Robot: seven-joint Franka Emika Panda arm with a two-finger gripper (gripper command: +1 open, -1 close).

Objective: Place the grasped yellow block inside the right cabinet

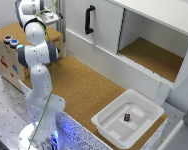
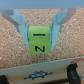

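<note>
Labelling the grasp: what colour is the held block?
Bright yellow-green block with a black mark; wrist view shows it best.

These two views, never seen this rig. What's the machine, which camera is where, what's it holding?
The machine is a white robot arm with jointed segments, standing at the edge of a cork-topped table. The wide picture comes from a camera off the arm. It shows an open cabinet with a brown floor, a shut door with a black handle, and a white tub holding a small dark cube. The close picture comes from a camera on the wrist, looking down between the jaws. They are shut on a yellow block marked with a black letter, above the cork.
</note>
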